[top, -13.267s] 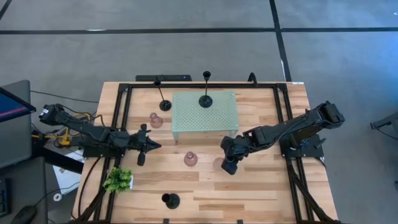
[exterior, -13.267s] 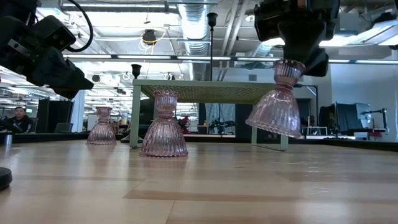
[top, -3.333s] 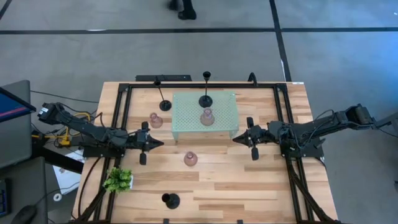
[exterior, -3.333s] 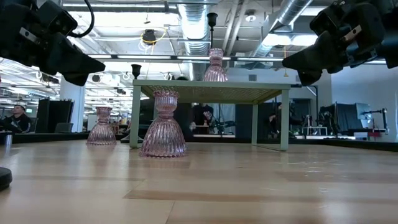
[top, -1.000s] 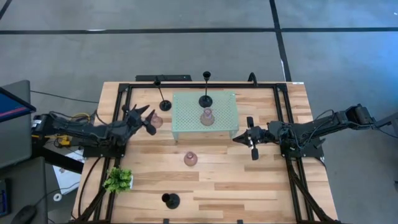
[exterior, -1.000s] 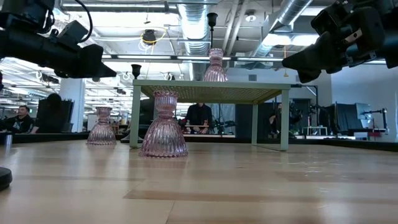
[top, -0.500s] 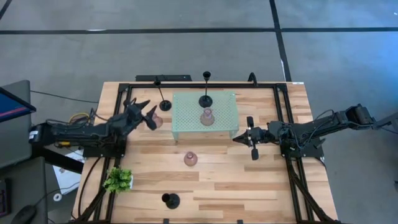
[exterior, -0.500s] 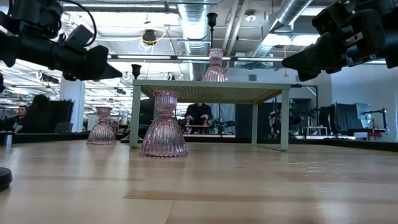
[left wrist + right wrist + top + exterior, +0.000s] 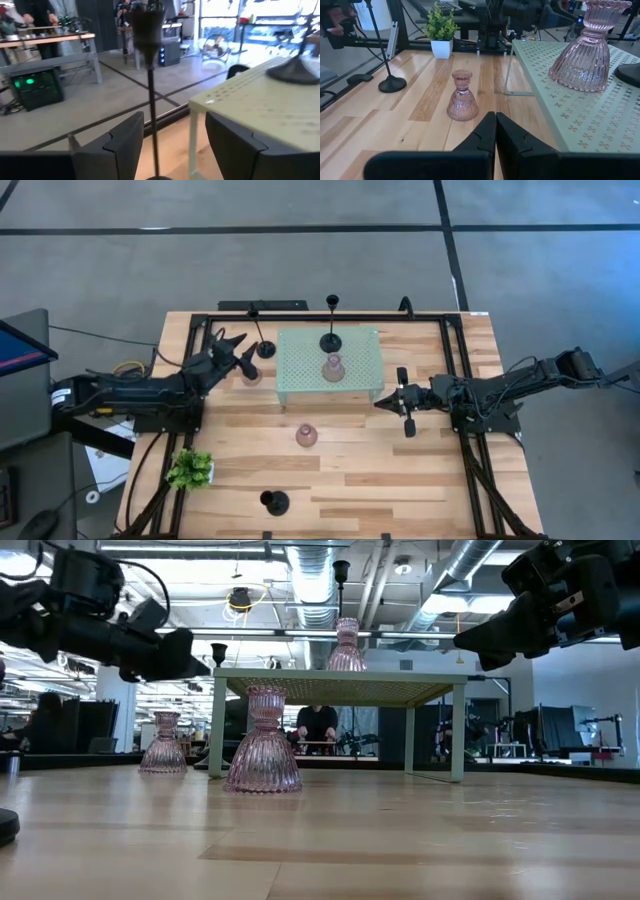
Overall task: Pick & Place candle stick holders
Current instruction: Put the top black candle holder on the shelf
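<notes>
My left gripper point(image 9: 243, 353) hovers open at the far left of the table, touching nothing. A black candle stick holder point(image 9: 263, 346) stands just beyond it, and its thin stem point(image 9: 152, 100) shows between the fingers, farther off. A pink holder point(image 9: 250, 374) sits on the table below the gripper. On the pale green stand point(image 9: 358, 350) rest another pink holder point(image 9: 333, 367) and a black one point(image 9: 330, 340). One more pink holder point(image 9: 306, 435) stands mid-table, and a black one point(image 9: 273, 502) stands near the front edge. My right gripper point(image 9: 392, 400) waits shut to the right of the stand.
A small green plant point(image 9: 190, 470) in a white pot stands at the near left. A black frame point(image 9: 200, 330) runs along the table's sides. People show in the room beyond the table point(image 9: 320, 725).
My left gripper has moved toward the table's far edge and a little to the right. It has passed over the far-left pink holder toward the black holder there. One pink holder has moved from my right gripper onto the stand.
</notes>
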Tool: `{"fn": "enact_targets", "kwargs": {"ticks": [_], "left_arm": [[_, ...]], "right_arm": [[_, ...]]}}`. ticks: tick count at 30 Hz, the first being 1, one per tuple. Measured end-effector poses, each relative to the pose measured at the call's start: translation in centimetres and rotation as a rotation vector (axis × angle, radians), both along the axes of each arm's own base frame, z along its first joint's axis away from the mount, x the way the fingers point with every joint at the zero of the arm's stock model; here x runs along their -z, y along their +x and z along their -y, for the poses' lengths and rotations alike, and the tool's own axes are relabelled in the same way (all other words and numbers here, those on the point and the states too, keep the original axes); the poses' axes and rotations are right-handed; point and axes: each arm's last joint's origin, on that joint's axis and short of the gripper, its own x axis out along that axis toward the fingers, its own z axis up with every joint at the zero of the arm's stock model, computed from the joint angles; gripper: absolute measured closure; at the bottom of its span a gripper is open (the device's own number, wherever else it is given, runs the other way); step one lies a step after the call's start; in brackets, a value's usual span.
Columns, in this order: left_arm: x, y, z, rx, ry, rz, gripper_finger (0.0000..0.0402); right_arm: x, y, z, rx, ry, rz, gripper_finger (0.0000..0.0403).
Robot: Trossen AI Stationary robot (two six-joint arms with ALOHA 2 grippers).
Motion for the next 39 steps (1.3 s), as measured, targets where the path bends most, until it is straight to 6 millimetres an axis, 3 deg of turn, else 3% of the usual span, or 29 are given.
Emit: {"fn": "enact_targets", "kwargs": {"ticks": [7, 22, 34, 39], "left_arm": [[0.7, 0.5, -1.3, -0.065, -0.004, -0.010, 0.0187], [-0.7, 3.1, -3.7, -0.060, 0.001, -0.033, 0.0186], [0.2, 3.6, -3.7, -0.049, -0.052, -0.043, 0.0187], [0.2, 3.3, -3.9, -0.149, -0.055, -0.042, 0.0193]], "right_arm": [[0.0, 0.0, 0.0, 0.000, 0.000, 0.000, 0.0402], [0.0, 0.0, 0.0, 0.000, 0.000, 0.000, 0.0402], [0.1, 0.0, 0.0, 0.000, -0.001, -0.010, 0.0402], [0.4, -0.1, 0.0, 0.003, -0.005, -0.039, 0.0402]]}}
